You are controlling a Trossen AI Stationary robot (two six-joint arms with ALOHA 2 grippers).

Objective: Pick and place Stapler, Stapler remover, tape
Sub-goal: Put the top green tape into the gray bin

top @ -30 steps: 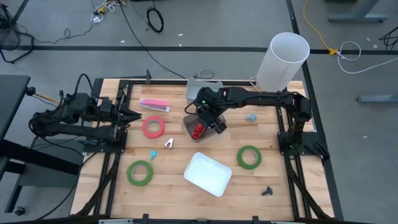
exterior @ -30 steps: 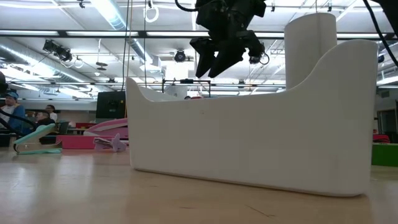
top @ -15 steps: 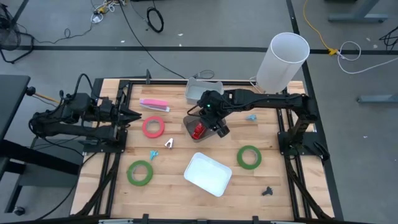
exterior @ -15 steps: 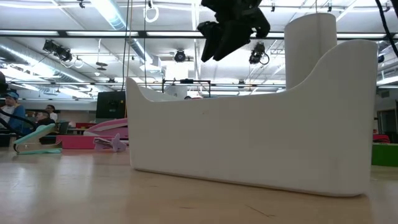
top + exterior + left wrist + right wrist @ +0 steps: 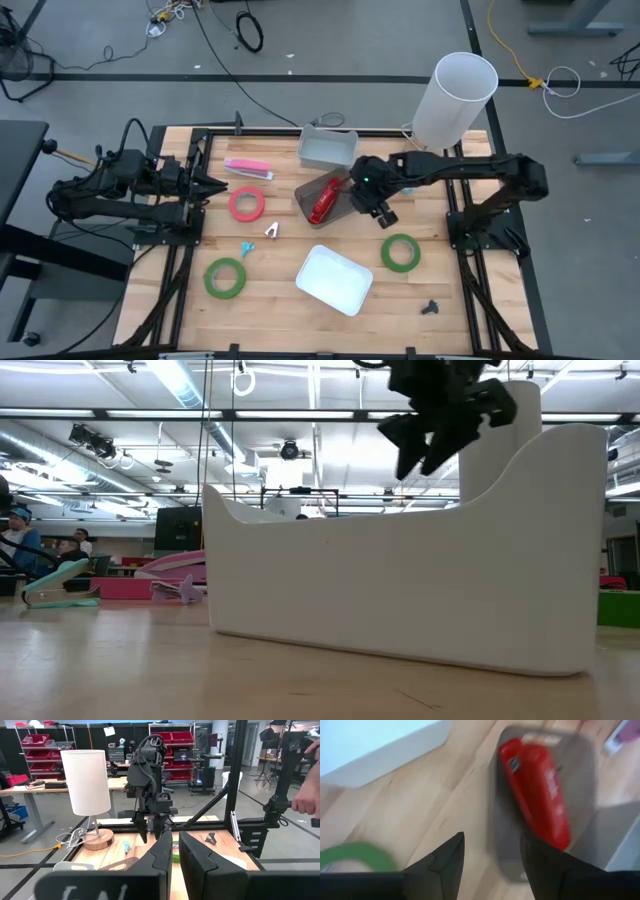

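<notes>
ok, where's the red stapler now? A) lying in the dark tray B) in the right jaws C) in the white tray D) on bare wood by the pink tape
A: the stapler lies in the dark tray, and the right gripper hangs beside it with jaws open and empty.

From overhead we look straight down on the whole pale wooden slatted table (image 5: 270, 290). At table-top height we face the room, pressed close to a white plastic rectangular tray (image 5: 420, 585), also seen from above. The left wrist looks across the table; the right wrist looks down closely at a red stapler (image 5: 537, 795).
</notes>
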